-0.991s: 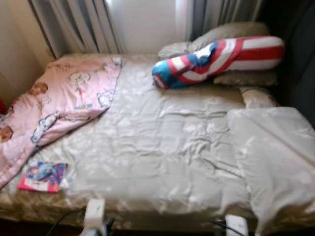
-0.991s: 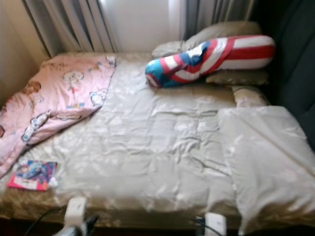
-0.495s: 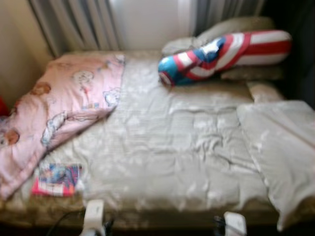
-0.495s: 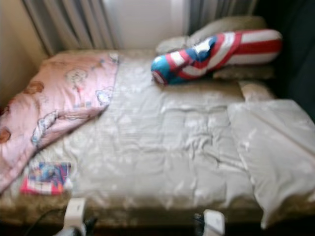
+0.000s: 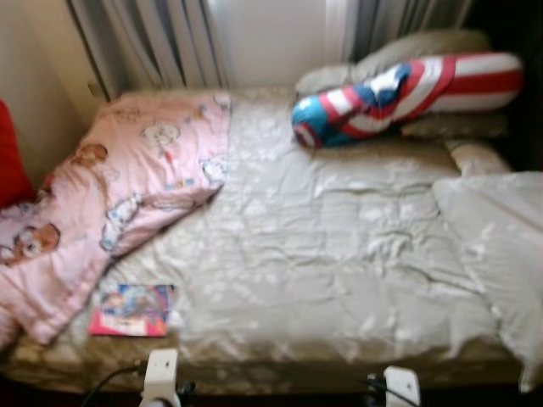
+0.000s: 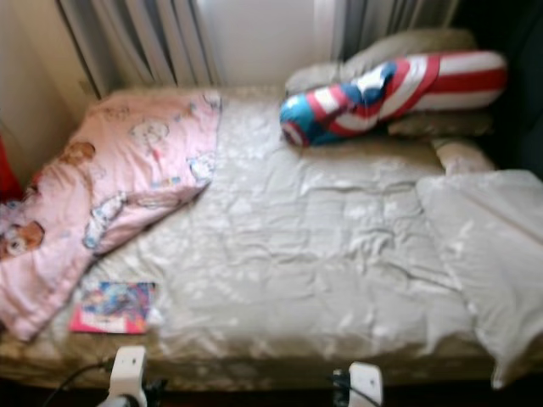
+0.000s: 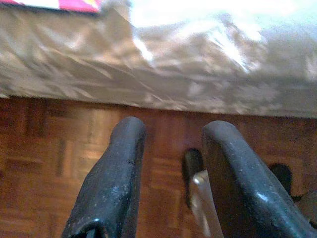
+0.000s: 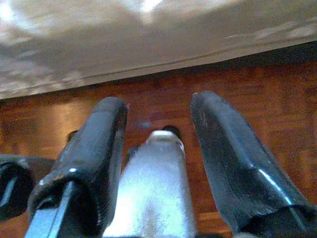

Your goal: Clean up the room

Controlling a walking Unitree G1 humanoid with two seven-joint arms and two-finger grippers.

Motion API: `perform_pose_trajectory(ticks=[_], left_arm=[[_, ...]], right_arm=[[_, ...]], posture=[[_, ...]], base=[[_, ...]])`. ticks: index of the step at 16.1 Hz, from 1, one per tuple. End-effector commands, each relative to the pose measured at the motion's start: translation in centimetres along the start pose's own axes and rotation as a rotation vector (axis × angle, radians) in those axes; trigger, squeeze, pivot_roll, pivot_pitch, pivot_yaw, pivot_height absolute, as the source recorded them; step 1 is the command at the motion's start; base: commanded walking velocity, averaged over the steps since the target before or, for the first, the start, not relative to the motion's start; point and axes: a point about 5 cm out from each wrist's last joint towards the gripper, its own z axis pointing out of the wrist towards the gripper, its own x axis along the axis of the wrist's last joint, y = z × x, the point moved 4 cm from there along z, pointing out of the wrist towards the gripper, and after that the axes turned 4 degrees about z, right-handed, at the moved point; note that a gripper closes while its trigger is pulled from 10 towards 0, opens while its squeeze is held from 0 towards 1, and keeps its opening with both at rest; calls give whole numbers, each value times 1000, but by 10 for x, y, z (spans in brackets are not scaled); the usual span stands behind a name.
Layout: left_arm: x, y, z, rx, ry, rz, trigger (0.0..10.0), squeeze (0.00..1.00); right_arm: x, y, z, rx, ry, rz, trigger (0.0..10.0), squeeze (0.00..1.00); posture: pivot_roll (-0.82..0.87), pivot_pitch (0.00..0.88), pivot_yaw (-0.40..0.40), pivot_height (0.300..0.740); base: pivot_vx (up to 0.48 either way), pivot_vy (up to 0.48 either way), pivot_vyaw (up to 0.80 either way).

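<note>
Where the pink cartoon-print blanket slumps over the robot's left part of the bed, a colourful book lies flat on the grey-beige quilt just beside the blanket's lower edge, close to the bed's near edge. A long red, white and blue striped bolster rests across the head of the bed on the right, leaning on beige pillows. A pale folded cover hangs over the right side of the quilt. Grey curtains hang behind the bed, and a red shape shows at the far left edge.

Both arms hang low in front of the bed's near edge. The left gripper has its two black fingers spread apart with nothing between them, pointing at the parquet floor below the bed's side, with a corner of the book at the edge of that wrist view. The right gripper likewise has its fingers parted and empty, above the wooden floor beside the quilt's hanging edge.
</note>
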Motion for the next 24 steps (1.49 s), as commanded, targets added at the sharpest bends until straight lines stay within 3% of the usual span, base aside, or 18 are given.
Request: perform_pose_trajectory(ticks=[1, 11, 16, 24], left_arm=[[-4, 2, 0, -5, -12, 5, 10000, 0], [-10, 2, -2, 4, -27, -7, 10000, 0], [-11, 2, -2, 6, -30, -9, 10000, 0], [-16, 1, -3, 7, -42, -5, 10000, 0]], right_arm=[[-3, 9, -2, -20, -9, -10, 10000, 0], [-3, 12, -2, -18, -12, -26, 10000, 0], [-9, 27, -5, -35, -36, -31, 10000, 0], [-9, 20, -4, -25, -42, -54, 10000, 0]], posture=[[-84, 37, 62, 740], [-85, 13, 49, 740], [-87, 0, 47, 740], [-89, 0, 48, 740]], base=[[0, 341, 0], [0, 342, 0], [0, 341, 0], [0, 341, 0]])
